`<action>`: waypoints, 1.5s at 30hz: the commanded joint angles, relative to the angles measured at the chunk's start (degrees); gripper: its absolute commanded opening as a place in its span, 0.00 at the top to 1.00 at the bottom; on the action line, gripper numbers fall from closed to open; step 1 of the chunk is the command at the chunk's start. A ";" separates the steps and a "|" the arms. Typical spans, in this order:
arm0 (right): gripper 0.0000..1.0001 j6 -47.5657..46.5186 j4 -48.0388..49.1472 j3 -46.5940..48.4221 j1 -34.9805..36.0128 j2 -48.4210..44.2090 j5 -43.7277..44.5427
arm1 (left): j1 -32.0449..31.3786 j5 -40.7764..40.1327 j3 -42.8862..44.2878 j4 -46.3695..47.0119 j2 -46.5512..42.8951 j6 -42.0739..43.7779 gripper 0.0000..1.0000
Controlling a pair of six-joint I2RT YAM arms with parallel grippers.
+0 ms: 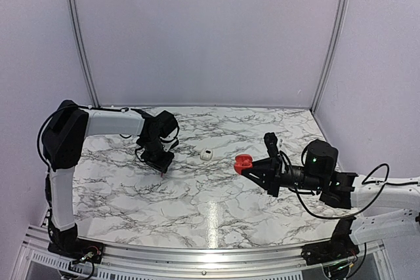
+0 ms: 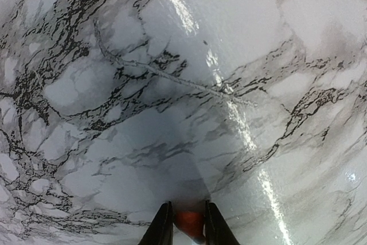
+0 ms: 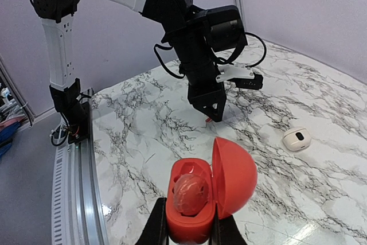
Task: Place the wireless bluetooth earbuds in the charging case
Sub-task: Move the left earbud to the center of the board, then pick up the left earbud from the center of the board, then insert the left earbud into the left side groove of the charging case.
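My right gripper (image 3: 189, 219) is shut on a red hinged charging case (image 3: 232, 173), held above the table with its lid swung open. One translucent red earbud (image 3: 189, 193) sits in the case's well. In the top view the case (image 1: 243, 161) shows at the tip of the right gripper (image 1: 252, 170), right of centre. My left gripper (image 2: 184, 207) points down at the marble, its fingers part open around a second small red earbud (image 2: 189, 222). That gripper (image 1: 162, 164) stands at the table's left-centre, and the earbud (image 3: 207, 120) peeks out under its tips.
A small white pebble-shaped piece (image 1: 207, 155) with a dark oval spot lies on the marble table (image 1: 210, 208) between the two grippers, also visible as the white piece (image 3: 296, 139). Walls close the back and sides. A metal rail (image 1: 197, 254) runs along the near edge.
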 commanded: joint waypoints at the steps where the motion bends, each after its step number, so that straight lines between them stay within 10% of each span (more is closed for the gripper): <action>1: 1.00 -2.97 2.13 0.33 -0.49 0.71 3.77 | 0.19 -1.19 -1.67 -0.71 -1.97 -0.46 0.81; 12: 1.00 -8.65 19.66 -5.68 -0.20 4.86 12.21 | -1.14 -1.03 -7.19 10.21 -12.60 -1.68 0.84; 26: 1.00 -20.14 32.07 -3.65 7.22 14.48 21.94 | -16.66 -9.18 -27.87 50.35 -39.47 -2.92 0.84; 45: 1.00 -25.23 40.01 -0.54 12.34 21.35 25.97 | -30.85 -17.49 -29.28 64.21 -39.67 4.38 0.84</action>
